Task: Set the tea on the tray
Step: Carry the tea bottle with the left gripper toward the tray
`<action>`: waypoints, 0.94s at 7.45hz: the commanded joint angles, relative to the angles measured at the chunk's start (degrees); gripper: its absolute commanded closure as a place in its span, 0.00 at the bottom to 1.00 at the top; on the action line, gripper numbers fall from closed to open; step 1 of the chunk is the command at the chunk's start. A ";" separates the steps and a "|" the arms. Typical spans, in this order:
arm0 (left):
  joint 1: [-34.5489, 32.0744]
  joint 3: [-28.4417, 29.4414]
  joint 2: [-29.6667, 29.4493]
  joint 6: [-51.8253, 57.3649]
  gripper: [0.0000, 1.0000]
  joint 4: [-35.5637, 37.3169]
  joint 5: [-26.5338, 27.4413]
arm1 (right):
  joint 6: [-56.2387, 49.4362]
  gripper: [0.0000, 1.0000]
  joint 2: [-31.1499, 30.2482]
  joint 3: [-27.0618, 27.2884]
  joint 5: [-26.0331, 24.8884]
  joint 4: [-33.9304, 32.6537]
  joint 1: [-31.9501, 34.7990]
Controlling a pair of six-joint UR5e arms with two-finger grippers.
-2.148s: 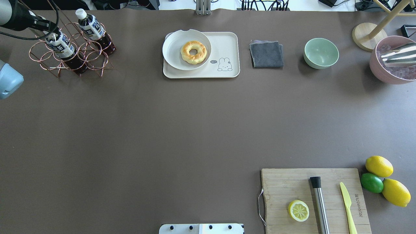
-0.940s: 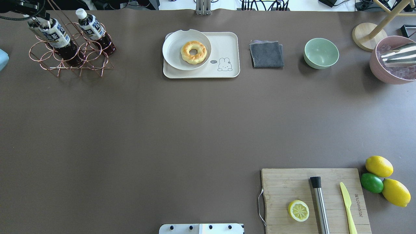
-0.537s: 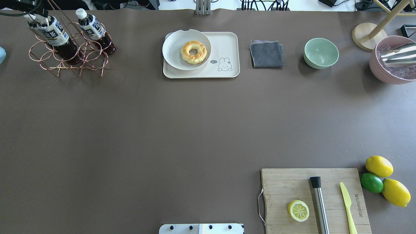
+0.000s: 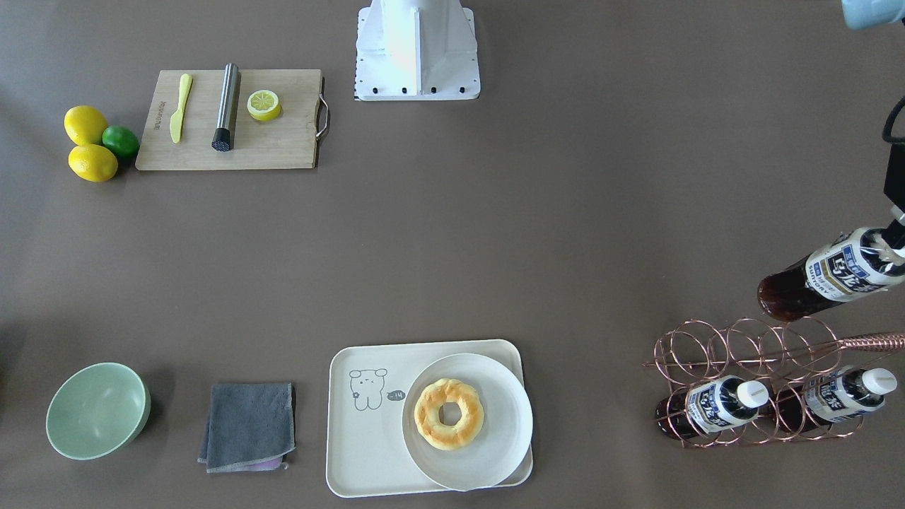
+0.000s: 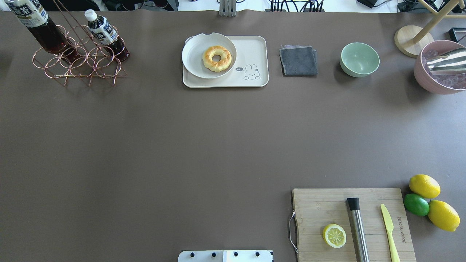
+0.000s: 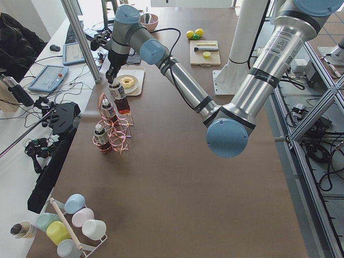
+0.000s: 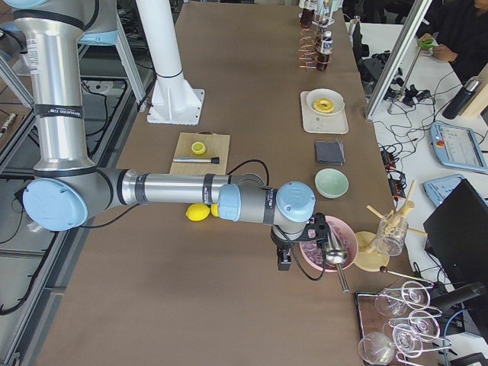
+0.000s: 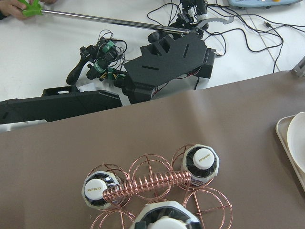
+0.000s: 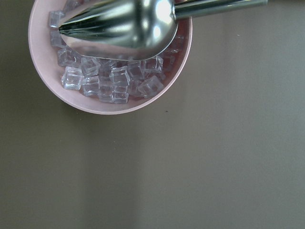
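Brown tbl [image 5: 218, 145], tea [image 5: 36, 23] aloft — cables [image 5: 291, 5] behind.

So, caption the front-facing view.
Clear plastic bottle of dark tea held tilted above copper wire rack, cream plastic tray nearby.

robotics lab, aluminium frame post [image 6: 81, 37], teach pendant [image 7: 457, 146], industrial arm [image 6: 269, 59]

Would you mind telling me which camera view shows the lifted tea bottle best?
Exterior front-facing: the tea shows nearly whole, clear of the rack, label legible. Overhead crops its top at the corner; exterior left shows it small; left wrist catches only its cap.
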 commanded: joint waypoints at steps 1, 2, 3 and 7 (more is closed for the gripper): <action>6.89 -7.72 0.21 -11.51 1.00 2.43 0.63 | 0.00 0.00 0.26 -0.12 -0.04 0.00 0.00; 11.01 -9.04 -0.40 -16.69 1.00 2.43 3.94 | 0.00 0.00 0.26 -0.04 -0.04 0.00 0.00; 16.01 -9.14 -2.59 -21.62 1.00 2.43 8.33 | 0.00 0.00 0.35 -0.04 -0.04 0.00 0.09; 38.61 -6.96 -22.16 -38.53 1.00 17.60 28.54 | 0.00 0.00 0.00 0.05 -0.04 0.00 0.44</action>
